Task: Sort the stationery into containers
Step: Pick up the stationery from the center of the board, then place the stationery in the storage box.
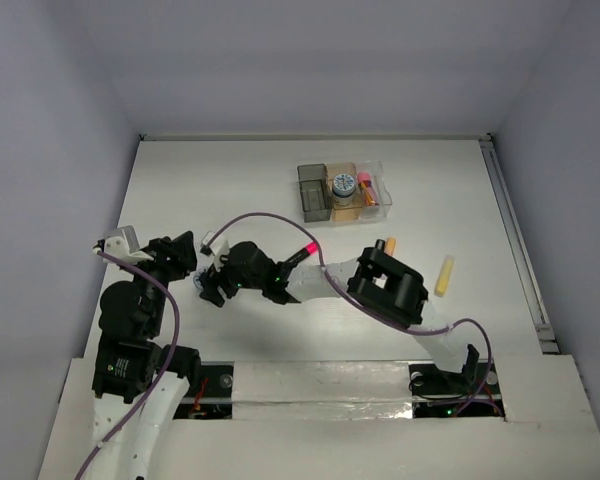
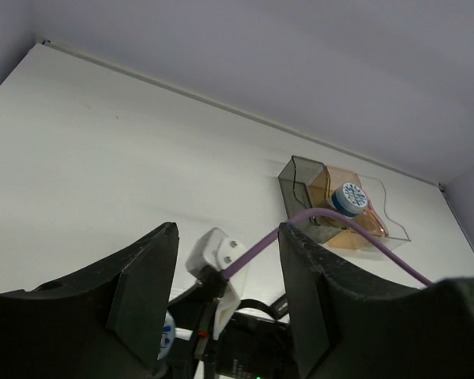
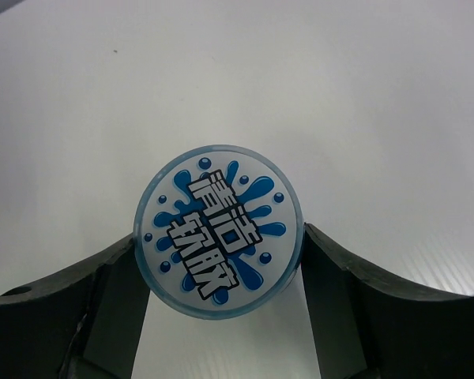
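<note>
My right gripper (image 3: 219,260) is shut on a round blue-and-white disc (image 3: 219,231), gripped by its edges just above the white table. In the top view this gripper (image 1: 212,287) reaches far left, close to my left gripper (image 1: 180,258). My left gripper (image 2: 225,296) is open and empty, and the right wrist shows in its gap. The joined bins (image 1: 340,192) stand at the back. The dark grey bin (image 1: 313,192) looks empty. The amber bin holds a second disc (image 1: 343,185). The clear bin holds a pink-capped tube (image 1: 364,183). A yellow highlighter (image 1: 444,275), an orange one (image 1: 388,246) and a pink-black one (image 1: 298,254) lie on the table.
The right arm's elbow (image 1: 388,283) and its purple cable (image 1: 270,222) stretch across the middle of the table. A rail (image 1: 515,240) runs along the right edge. The bins also show in the left wrist view (image 2: 332,201), far ahead.
</note>
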